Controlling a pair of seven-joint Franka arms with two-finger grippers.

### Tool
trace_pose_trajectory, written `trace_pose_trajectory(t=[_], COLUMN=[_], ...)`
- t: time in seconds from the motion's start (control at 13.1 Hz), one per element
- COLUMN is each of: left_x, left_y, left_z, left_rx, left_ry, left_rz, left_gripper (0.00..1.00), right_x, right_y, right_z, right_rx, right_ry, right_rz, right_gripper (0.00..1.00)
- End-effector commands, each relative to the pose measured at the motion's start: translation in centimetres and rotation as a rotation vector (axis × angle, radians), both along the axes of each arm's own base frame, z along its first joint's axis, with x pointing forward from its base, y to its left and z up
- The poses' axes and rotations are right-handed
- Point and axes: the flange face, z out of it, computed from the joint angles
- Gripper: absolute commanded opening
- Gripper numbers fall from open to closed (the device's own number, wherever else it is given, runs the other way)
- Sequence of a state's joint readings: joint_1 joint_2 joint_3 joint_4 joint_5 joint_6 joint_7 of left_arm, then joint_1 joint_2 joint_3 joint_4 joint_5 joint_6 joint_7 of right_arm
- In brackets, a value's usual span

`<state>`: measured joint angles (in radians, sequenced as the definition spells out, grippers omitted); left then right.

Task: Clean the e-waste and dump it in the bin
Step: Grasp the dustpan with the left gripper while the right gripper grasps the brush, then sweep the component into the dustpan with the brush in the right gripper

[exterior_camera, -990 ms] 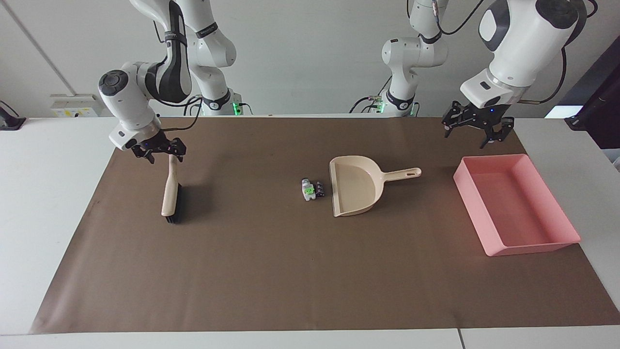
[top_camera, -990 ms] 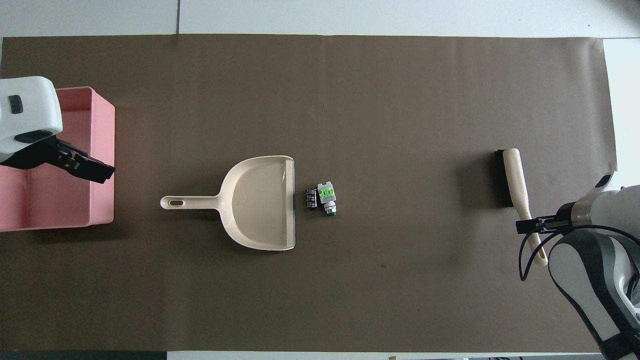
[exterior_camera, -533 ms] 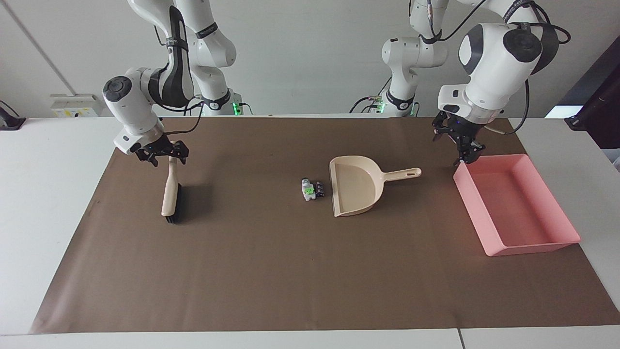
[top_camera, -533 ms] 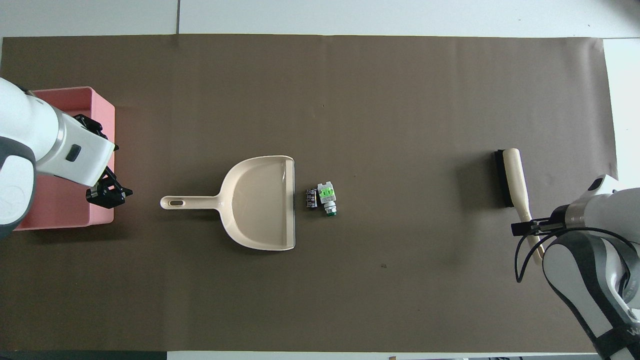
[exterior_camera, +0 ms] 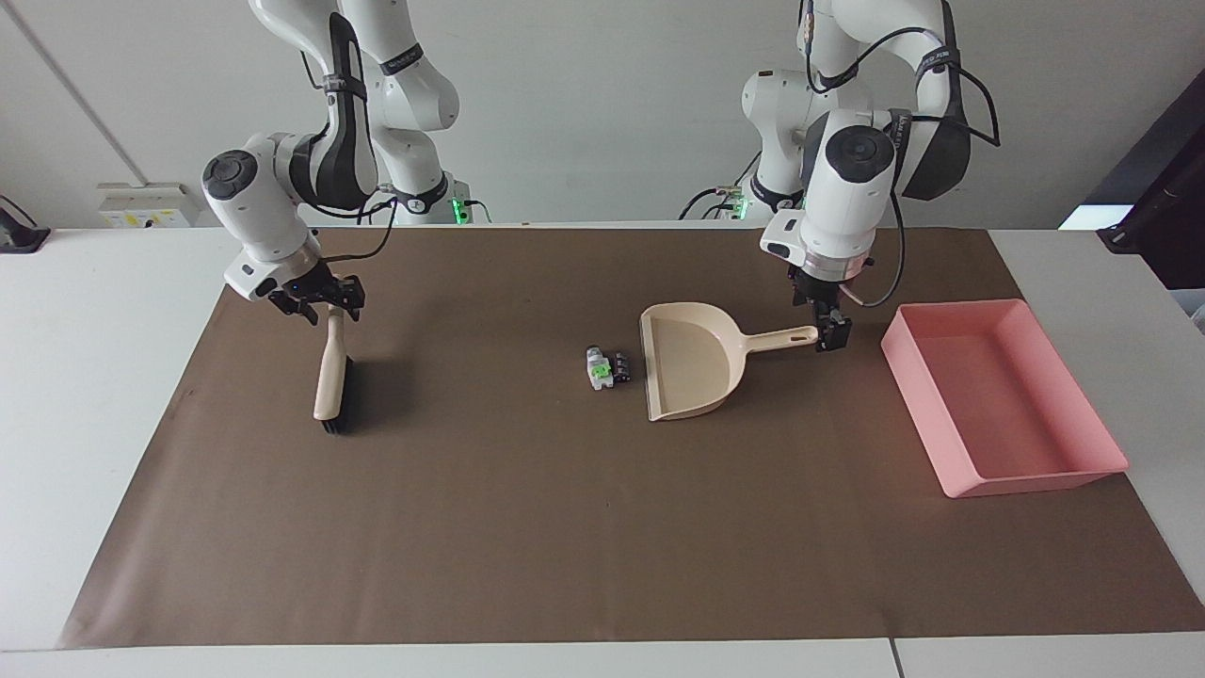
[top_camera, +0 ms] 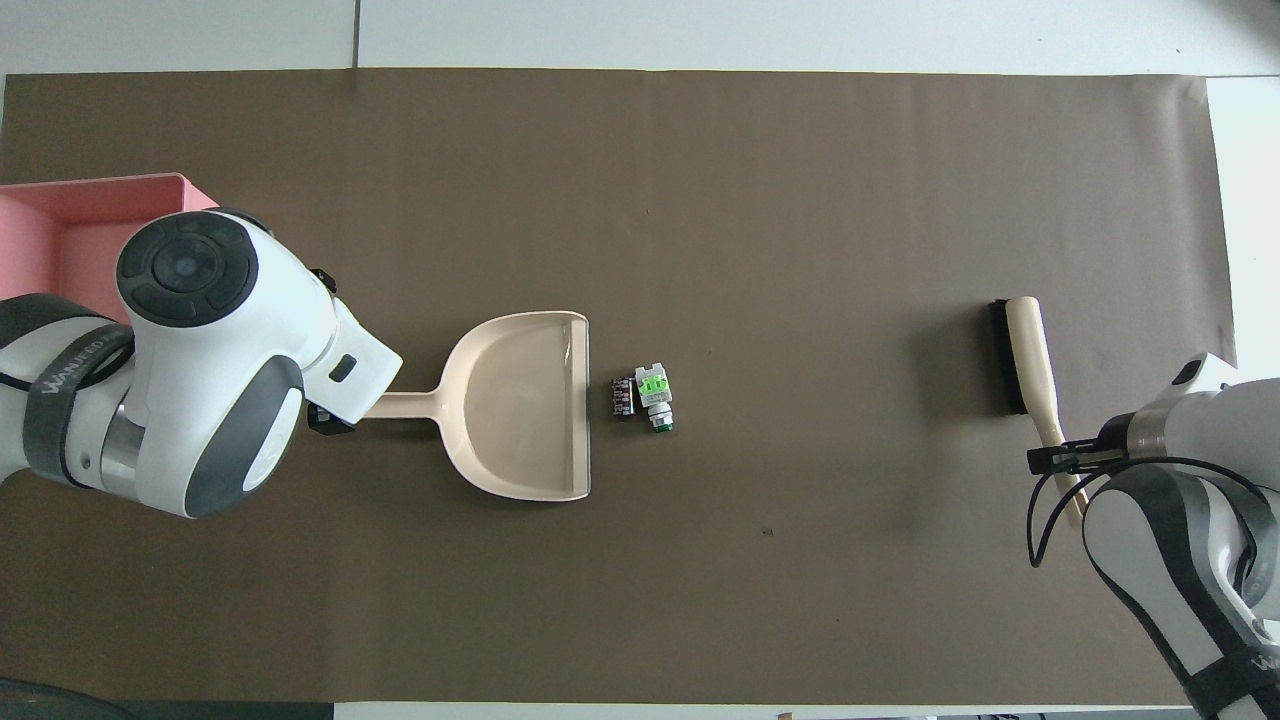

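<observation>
The e-waste, a white part with a green face and a small black part, lies just off the mouth of the beige dustpan. My left gripper points down at the tip of the dustpan's handle, jaws open; in the overhead view the arm covers it. The pink bin sits at the left arm's end of the table. My right gripper is at the handle end of the beige brush, straddling it.
A brown mat covers the table, with white table top showing around it. The brush lies near the mat's edge at the right arm's end. The dustpan handle points toward the bin.
My left arm swung from over the bin's corner to the dustpan handle's tip and came down. My right gripper stayed at the brush handle, shifting only slightly.
</observation>
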<state>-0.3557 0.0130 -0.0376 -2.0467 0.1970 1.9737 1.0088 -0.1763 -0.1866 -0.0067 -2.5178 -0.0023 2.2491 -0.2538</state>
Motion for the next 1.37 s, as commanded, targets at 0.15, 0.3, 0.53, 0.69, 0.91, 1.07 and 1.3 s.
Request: trace_pose_trajectory(t=[0.15, 0.3, 0.53, 0.69, 0.91, 1.07, 1.3], left_x=[-2.2, -3.0, -4.0, -4.1, -4.5, -4.5, -2.7], left_y=[-2.7, -2.6, -3.7, -3.7, -4.3, -4.2, -4.1], left_z=[-4.9, -6.8, -8.9, -8.9, -9.0, -8.9, -6.2], left_rx=[0.04, 0.038, 0.108, 0.114, 0.119, 0.127, 0.107], left_ry=[0.015, 0.018, -0.012, -0.009, -0.01, -0.002, -0.038], left_rz=[-0.015, -0.009, -0.027, -0.02, -0.012, -0.007, -0.019], left_gripper=[0.96, 0.96, 0.94, 0.93, 0.74, 0.34, 0.04], right_x=[-0.3, -0.2, 1.4, 3.3, 4.1, 3.6, 1.5], right_y=[0.0, 0.2, 0.3, 3.2, 9.5, 13.7, 22.8], right_z=[0.0, 0.1, 3.0, 7.0, 10.5, 11.1, 10.4], right_rx=[0.015, 0.014, 0.016, 0.008, -0.029, -0.048, -0.084], right_ry=[-0.01, -0.01, 0.01, 0.03, 0.06, 0.077, 0.073], right_rz=[-0.018, -0.023, -0.032, -0.05, -0.076, -0.109, -0.131], right_gripper=[0.0, 0.0, 0.0, 0.0, 0.0, 0.0, 0.0])
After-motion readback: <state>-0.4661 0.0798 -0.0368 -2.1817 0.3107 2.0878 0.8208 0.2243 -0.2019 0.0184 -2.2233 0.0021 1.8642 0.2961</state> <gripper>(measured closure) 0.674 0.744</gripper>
